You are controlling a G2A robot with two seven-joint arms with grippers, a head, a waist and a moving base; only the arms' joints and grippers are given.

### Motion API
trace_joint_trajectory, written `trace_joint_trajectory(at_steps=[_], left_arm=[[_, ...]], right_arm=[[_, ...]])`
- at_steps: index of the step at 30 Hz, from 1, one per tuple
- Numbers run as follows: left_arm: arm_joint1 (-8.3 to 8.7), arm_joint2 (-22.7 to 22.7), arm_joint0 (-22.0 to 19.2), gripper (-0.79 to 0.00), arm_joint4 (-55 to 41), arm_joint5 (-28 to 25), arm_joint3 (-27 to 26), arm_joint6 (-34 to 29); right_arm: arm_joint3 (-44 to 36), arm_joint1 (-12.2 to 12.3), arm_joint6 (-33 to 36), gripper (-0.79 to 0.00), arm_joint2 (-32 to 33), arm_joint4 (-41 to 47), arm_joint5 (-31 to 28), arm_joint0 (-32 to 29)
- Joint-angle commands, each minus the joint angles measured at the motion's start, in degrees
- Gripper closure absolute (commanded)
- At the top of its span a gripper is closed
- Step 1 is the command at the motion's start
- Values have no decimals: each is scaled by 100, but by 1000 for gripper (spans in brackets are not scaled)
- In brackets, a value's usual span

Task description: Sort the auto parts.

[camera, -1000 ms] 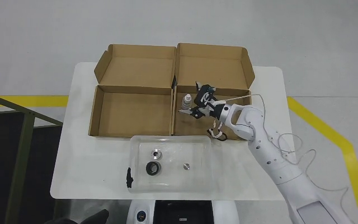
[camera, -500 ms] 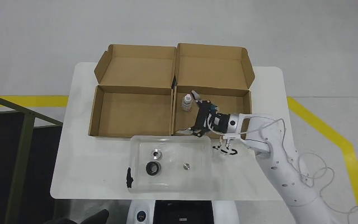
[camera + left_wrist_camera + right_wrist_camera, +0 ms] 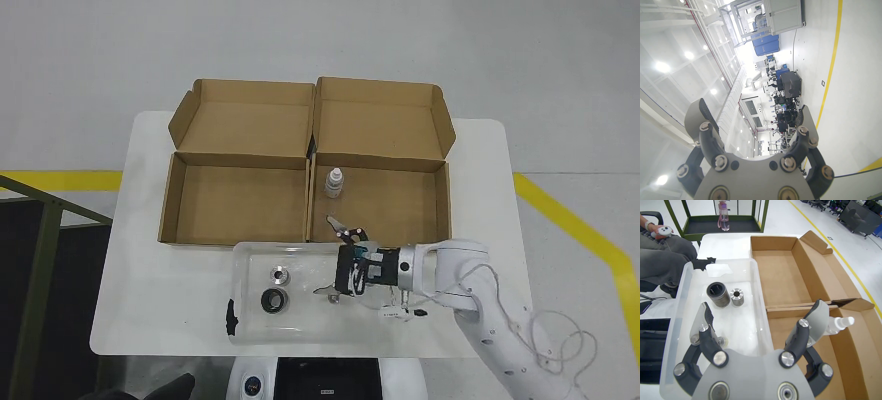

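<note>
Right end effector (image 3: 762,307), fingers spread and empty, hovers astride the wall of the clear bin (image 3: 761,291), next to the cardboard box (image 3: 783,279). Dark bearing (image 3: 718,294) and silver bushing (image 3: 736,296) stand side by side in the bin, ahead of one finger, untouched.

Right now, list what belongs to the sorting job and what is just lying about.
Job: bin, bearing, bushing, spray bottle, its box, empty box, right end effector.
Lying about: pink bottle, green cart, black scrap.
</note>
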Motion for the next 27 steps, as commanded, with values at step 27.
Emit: trace_joint_trajectory(at_steps=[27], left_arm=[[0,0,0,-785,0,0,0,0]], right_arm=[[-250,146,1025,-785,-608,-1220,-297,-302]])
